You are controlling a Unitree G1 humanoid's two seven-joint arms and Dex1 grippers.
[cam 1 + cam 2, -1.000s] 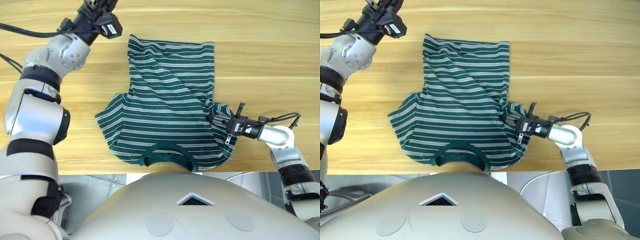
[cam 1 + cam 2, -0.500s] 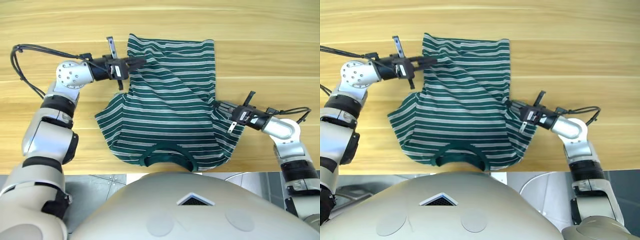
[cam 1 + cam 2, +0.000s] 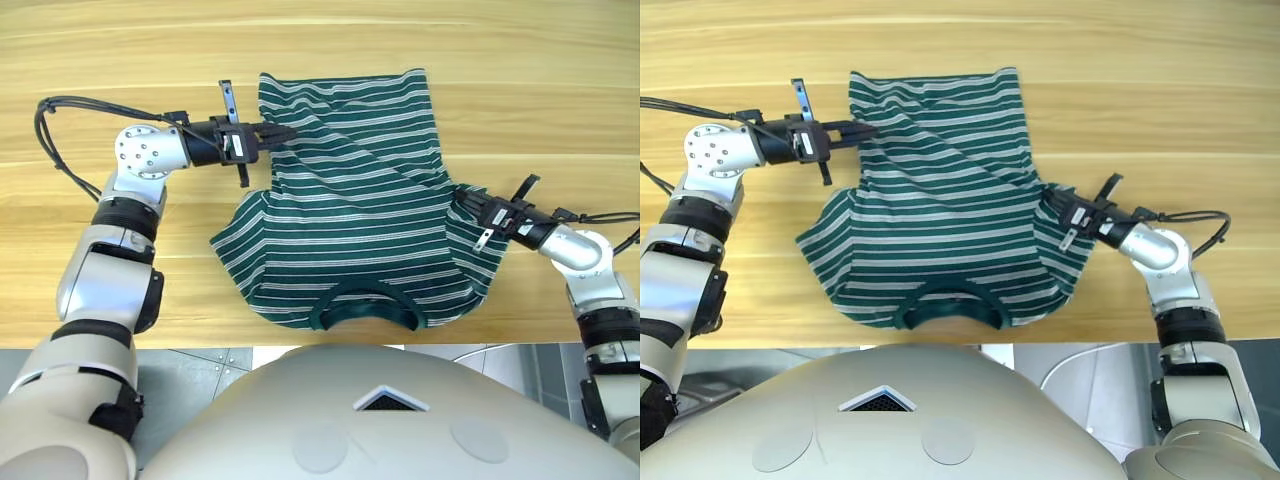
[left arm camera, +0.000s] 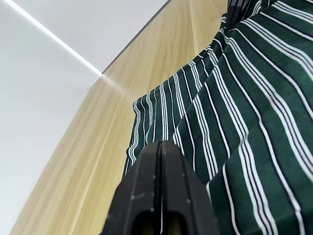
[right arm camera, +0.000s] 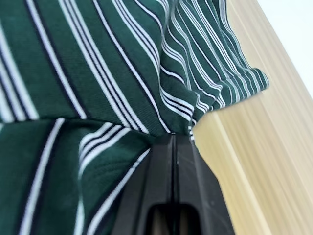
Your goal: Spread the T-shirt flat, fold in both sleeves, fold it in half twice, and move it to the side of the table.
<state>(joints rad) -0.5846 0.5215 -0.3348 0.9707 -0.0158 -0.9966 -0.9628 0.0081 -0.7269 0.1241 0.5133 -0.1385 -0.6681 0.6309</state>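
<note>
Early stage, spreading only. Green striped T-shirt (image 3: 355, 220) lies mid-table (image 3: 540, 90), collar toward robot, hem on far side. Left gripper (image 3: 288, 131) pinched tight on cloth at left side seam, up near hem. Right gripper (image 3: 462, 196) clamped on bunched cloth by right sleeve. Body rumpled, diagonal creases across chest, both sleeves out to the sides. Not flat yet. Sleeve folds, both halvings and move to table side all left to do.

Bright, even overhead light fills the room; the counter (image 3: 520, 110) carries a pale sheen, and shadows beside the T-shirt (image 3: 350, 200) are thin.
</note>
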